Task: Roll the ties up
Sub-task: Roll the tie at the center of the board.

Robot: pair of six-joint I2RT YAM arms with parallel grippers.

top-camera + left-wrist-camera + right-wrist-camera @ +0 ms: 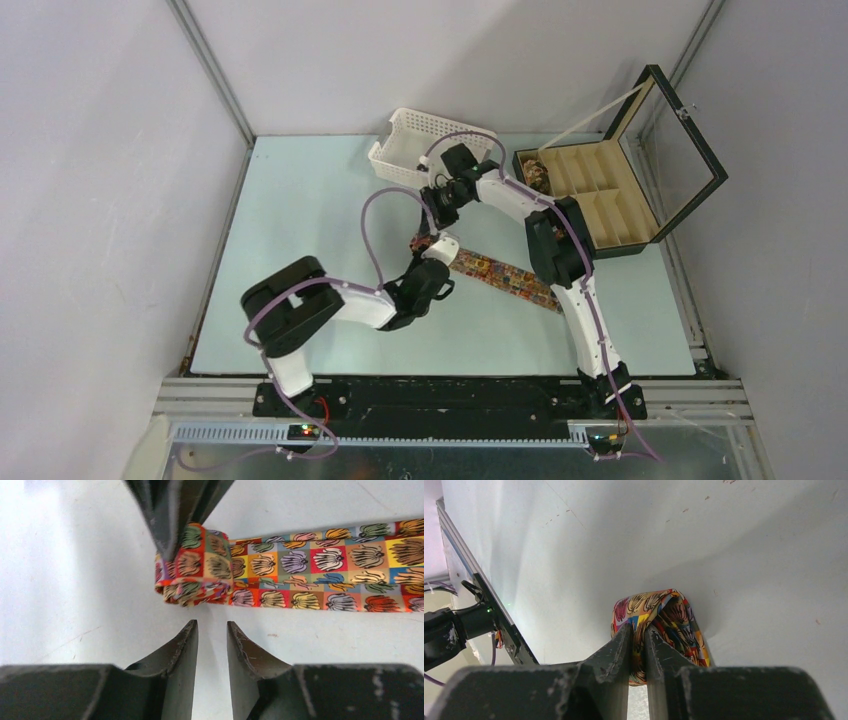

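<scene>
A tie with a busy pattern of red, orange and yellow squares lies flat across the middle of the table. Its left end is rolled into a small coil. My right gripper comes down from above and is shut on a fold of that coil; its dark fingers show at the top of the left wrist view. My left gripper sits just in front of the coil, open by a narrow gap, with nothing between its fingers. It does not touch the tie.
A white perforated basket stands at the back of the table. To its right is a black compartmented box with its glass lid up and a coiled tie in one corner compartment. The right arm's links cross over the flat tie's far end.
</scene>
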